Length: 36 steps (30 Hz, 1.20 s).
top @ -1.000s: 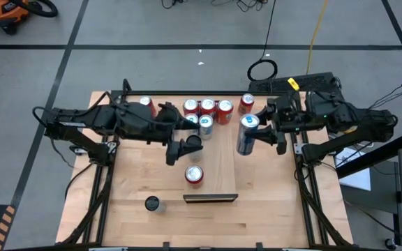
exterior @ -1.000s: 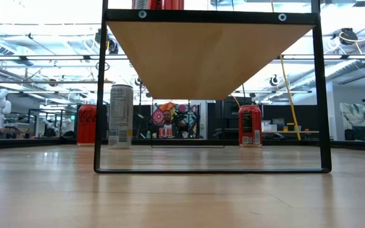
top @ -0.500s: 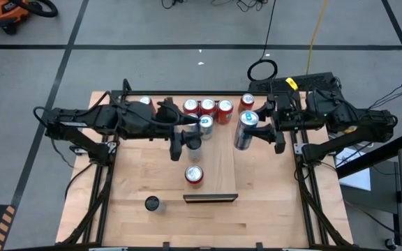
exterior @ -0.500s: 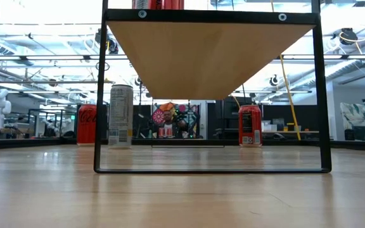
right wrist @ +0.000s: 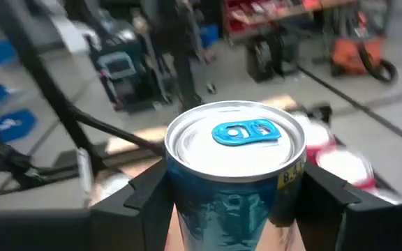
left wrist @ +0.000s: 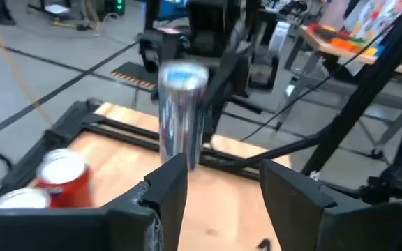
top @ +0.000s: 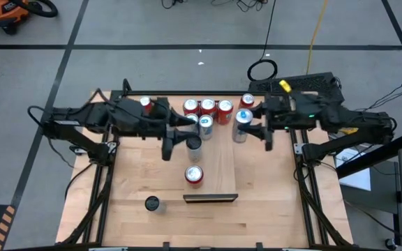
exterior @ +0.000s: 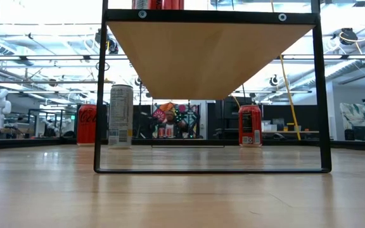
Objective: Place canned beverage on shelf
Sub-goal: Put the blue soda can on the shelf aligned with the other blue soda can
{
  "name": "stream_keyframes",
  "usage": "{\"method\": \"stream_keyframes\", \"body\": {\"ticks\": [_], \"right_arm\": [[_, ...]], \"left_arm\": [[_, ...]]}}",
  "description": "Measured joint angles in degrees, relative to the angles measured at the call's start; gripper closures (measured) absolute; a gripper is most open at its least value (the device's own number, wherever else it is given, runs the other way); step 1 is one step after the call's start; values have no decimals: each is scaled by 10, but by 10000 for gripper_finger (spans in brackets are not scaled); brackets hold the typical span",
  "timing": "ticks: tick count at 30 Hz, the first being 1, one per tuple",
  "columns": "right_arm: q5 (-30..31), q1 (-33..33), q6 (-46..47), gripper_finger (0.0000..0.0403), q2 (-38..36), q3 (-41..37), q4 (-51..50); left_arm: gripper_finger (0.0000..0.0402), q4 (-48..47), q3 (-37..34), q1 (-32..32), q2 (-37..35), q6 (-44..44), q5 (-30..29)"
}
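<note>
My right gripper [top: 248, 130] is shut on a silver can with a blue tab [top: 241, 127], just past the right long edge of the shelf [top: 222, 164]. The shelf is a raised pale-wood board with a dark strip [top: 210, 199] at its near end. A red can [top: 194, 174] stands on the board. My left gripper [top: 175, 139] is closing but empty over the shelf's left side, beside a grey-topped can [top: 194, 144]. In the left wrist view its fingers [left wrist: 166, 192] frame the held can [left wrist: 182, 111] farther off. My right gripper pinches the silver can's side wall [right wrist: 187, 202] between its two fingers, below the top rim. The fingers come level from the table's right side. The can stands about upright in the hold, lid up; its base is hidden.
Three red cans [top: 206, 107] stand in a row at the far edge, with another red can [top: 247, 101] to their right and one [top: 145, 103] to their left. A blue-topped can [top: 205, 123] is on the shelf's far end. A small dark can [top: 151, 203] stands near the front left.
My right gripper has carried the silver can a little toward the table's far edge and left, and the can has come from a tilt to nearly upright. My left gripper has stayed about in place and is closing.
</note>
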Motion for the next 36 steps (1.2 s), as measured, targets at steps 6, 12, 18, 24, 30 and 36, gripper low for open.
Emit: {"method": "stream_keyframes", "body": {"ticks": [6, 12, 18, 24, 30, 36], "right_arm": [[-2, -13, 11, 195, -5, -131, 137], [3, -27, 13, 195, -4, -245, 275], [1, -34, -43, 195, 0, -294, 319], [-1, -42, -88, 195, -1, -295, 324], [-2, -58, -98, 195, 21, -295, 348], [-19, -69, -90, 195, 60, -295, 376]], "left_arm": [[246, -73, -1, 23, -20, 15, 3], [254, -128, 0, 37, -44, 8, 12], [254, -156, 0, 33, -47, -31, 13], [254, -165, 0, 29, -33, -32, 14], [254, -174, 0, 29, -21, -30, 14], [254, -171, 0, 29, -22, -31, 12]]}}
